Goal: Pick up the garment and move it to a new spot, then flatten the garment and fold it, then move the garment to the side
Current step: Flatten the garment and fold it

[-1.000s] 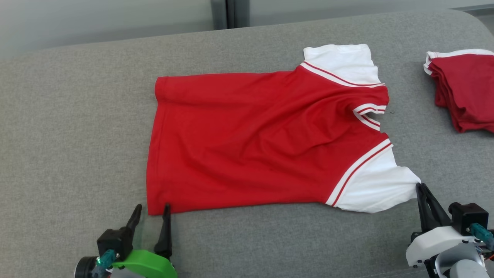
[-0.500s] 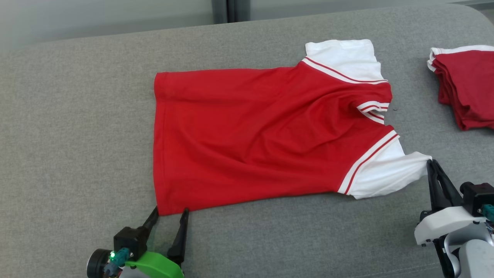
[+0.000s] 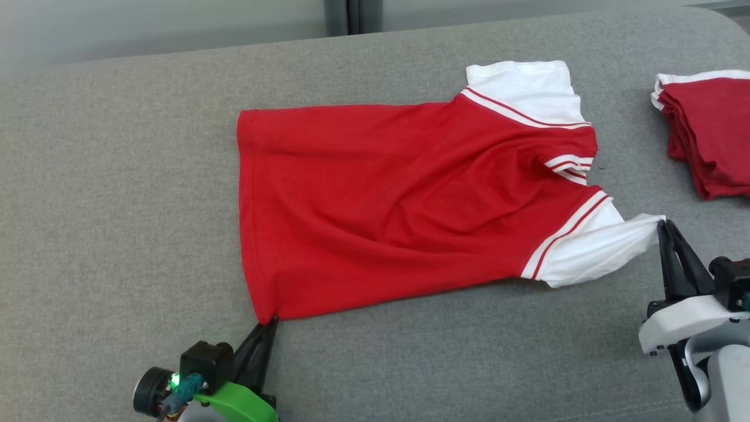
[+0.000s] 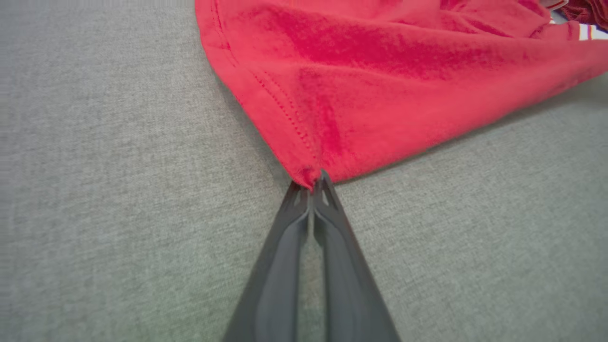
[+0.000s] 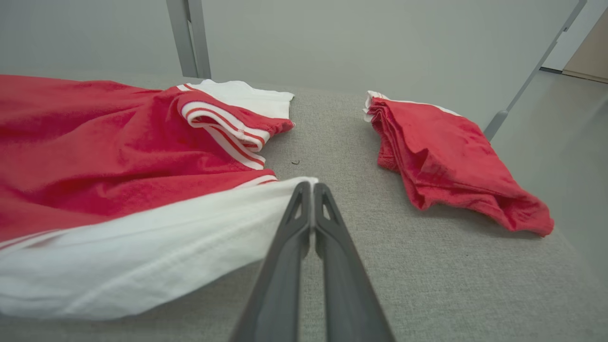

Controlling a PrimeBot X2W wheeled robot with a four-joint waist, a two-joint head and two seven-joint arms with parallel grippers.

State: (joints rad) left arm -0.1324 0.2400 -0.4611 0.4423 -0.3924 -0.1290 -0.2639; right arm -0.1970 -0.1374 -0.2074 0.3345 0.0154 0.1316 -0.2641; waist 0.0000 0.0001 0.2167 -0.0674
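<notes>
The left gripper (image 4: 311,183) has its two dark fingers pressed together on the hem corner of the garment (image 3: 398,199), the corner nearest the robot on its left; a small nub of red cloth is bunched between the tips, and the stitched hem and side edge fan away from that pinch; the right gripper (image 5: 311,187) is likewise closed, its fingers meeting on the very tip of the garment's near white sleeve (image 3: 592,252), which is drawn out to a point toward it with a shadow beneath its lower edge; the garment itself is a red shirt with white sleeves and red-and-white striped trim, lying spread on a grey padded surface (image 3: 117,205), hem toward the robot's left and neck toward its right; soft wrinkles run across its body toward the striped collar (image 3: 565,167); its far sleeve (image 3: 524,91) lies flat at the garment's far right corner; a tiny dark speck sits on the grey just beside the collar; to the right of the garment's neck end, apart from it with bare grey between, lies a folded pile (image 5: 446,156) of similar red cloth with a white edge; beyond the garment's far side a pale wall with a dark upright post (image 3: 351,16) rises past the surface's edge
</notes>
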